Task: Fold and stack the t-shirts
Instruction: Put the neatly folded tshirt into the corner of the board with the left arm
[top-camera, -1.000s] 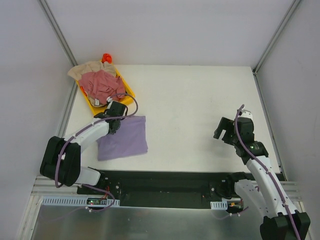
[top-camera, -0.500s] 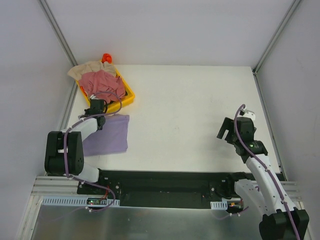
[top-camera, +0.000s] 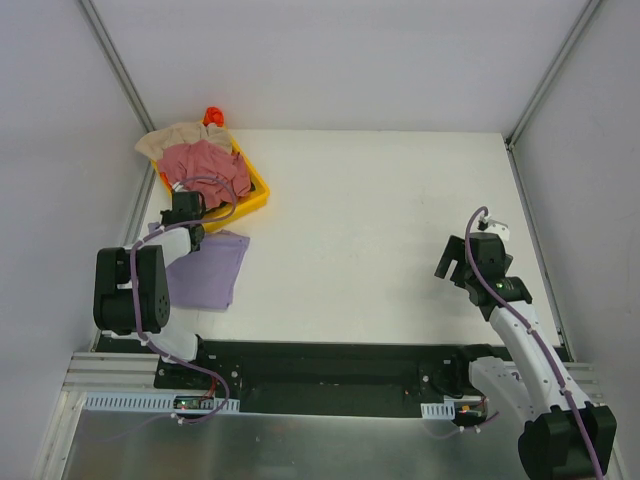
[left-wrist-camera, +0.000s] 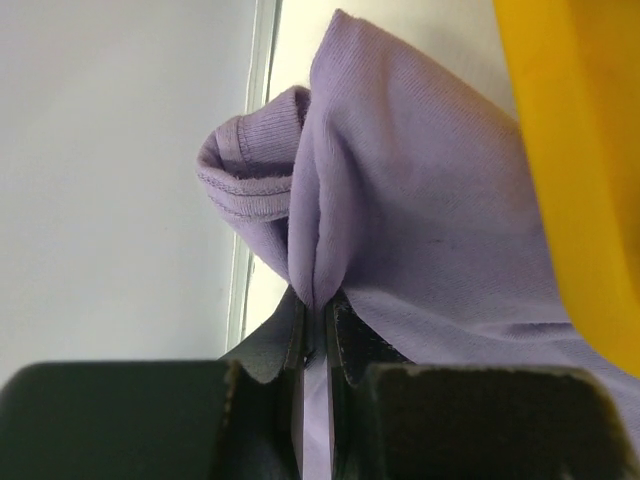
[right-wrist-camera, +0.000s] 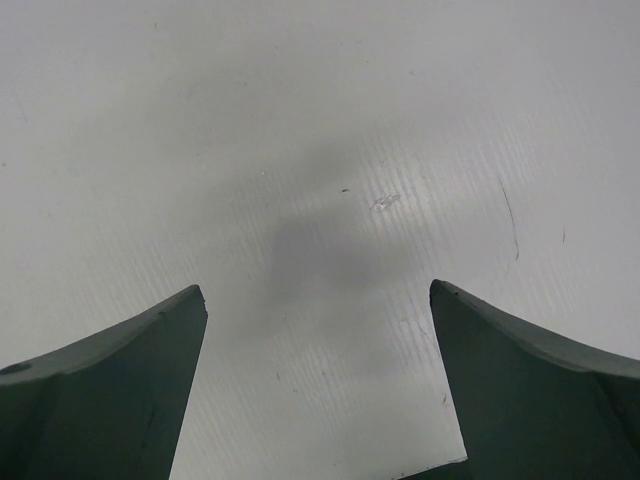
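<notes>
The lavender t-shirt (top-camera: 208, 272) lay on the near-left part of the counter (top-camera: 370, 220), just in front of the yellow tray (top-camera: 256, 192). It was roughly flat, a slanted panel with its far edge drawn up toward the tray. The left jaws were clamped on that far-left edge. In the left wrist view the lavender cloth (left-wrist-camera: 420, 230) was pinched into a tight vertical crease between the two dark fingers (left-wrist-camera: 348, 335), and a stitched hem curled over to the left of the crease. The tray's yellow wall (left-wrist-camera: 575, 150) stood just beside the cloth on the right of that view.

The pink-red t-shirt (top-camera: 206, 168) sat crumpled in the tray. The beige t-shirt (top-camera: 172, 139) lay under and behind it and spilled over the tray's far-left rim. A small orange-red object (top-camera: 212, 116) showed at the far corner behind the tray; what it was could not be told. The left arm (top-camera: 135, 290) was folded back close to the left wall, with a purple cable looping along it.

The right arm (top-camera: 495, 290) stood on the right side of the counter, well apart from all three shirts. The right jaws were spread wide with nothing between them. In the right wrist view both fingers (right-wrist-camera: 110, 385) framed only bare white counter (right-wrist-camera: 330, 150).
</notes>
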